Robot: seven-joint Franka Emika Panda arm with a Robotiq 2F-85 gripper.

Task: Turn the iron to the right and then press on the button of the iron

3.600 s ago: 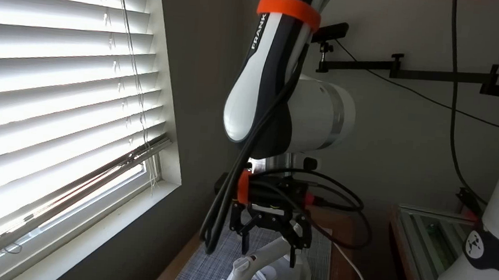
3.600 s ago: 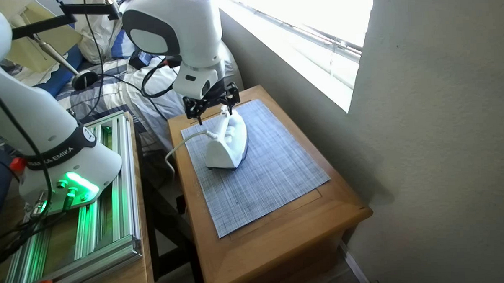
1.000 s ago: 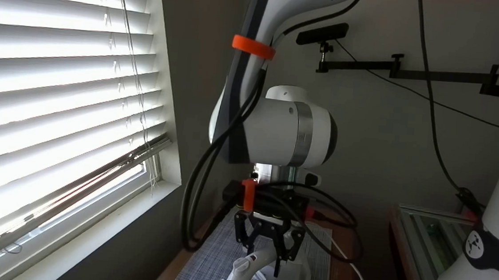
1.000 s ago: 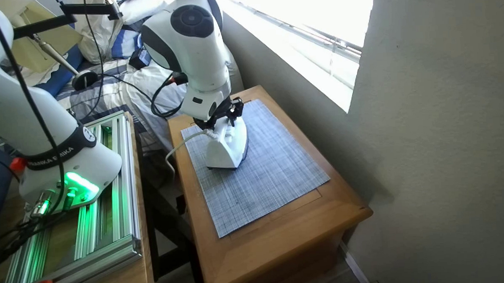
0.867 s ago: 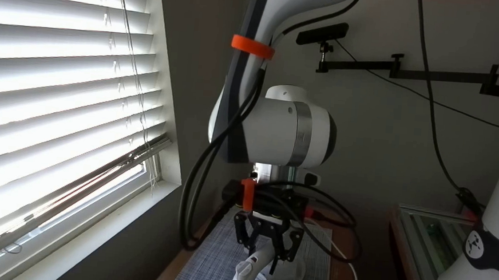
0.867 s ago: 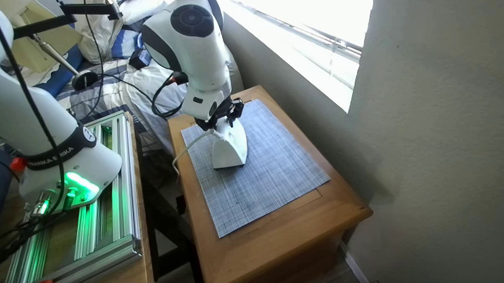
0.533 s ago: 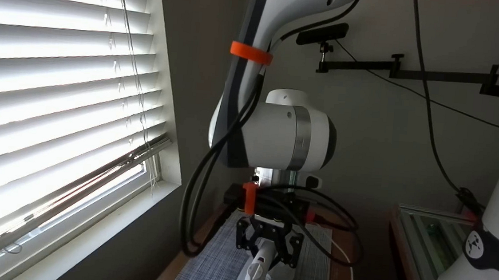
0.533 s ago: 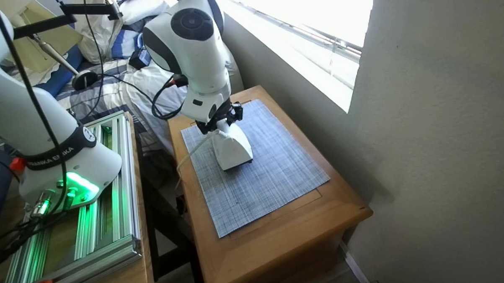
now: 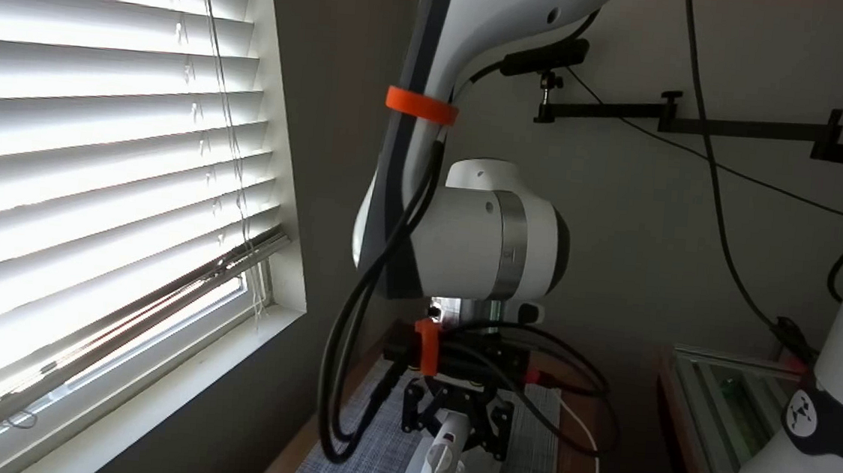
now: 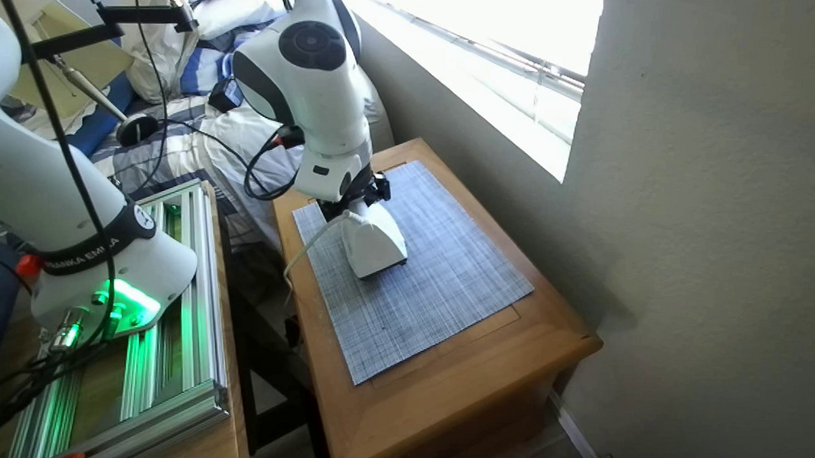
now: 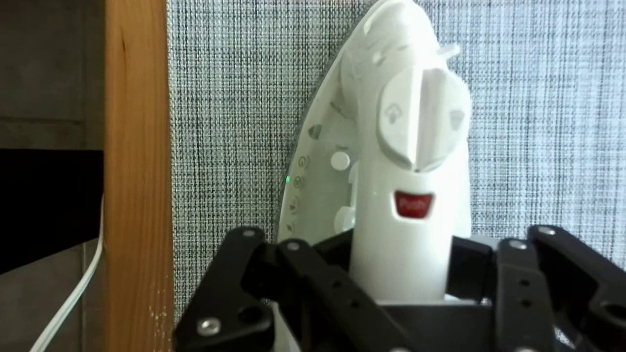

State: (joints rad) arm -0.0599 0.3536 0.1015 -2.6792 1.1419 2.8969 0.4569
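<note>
White clothes iron [image 10: 375,244] clasped, red button [image 11: 413,205] just ahead

The iron rests on a gray woven placemat [image 10: 440,299], its nose [image 11: 398,17] pointing away from the gripper [image 11: 402,257] in the wrist view. Both fingers [image 11: 470,266] press the arched handle [image 11: 403,239] from either side. The red button lies on top along the handle's long axis, between the fingers and the selector dial [image 11: 424,120], untouched. Reaching it likely calls for releasing, then moving noseward.
</note>
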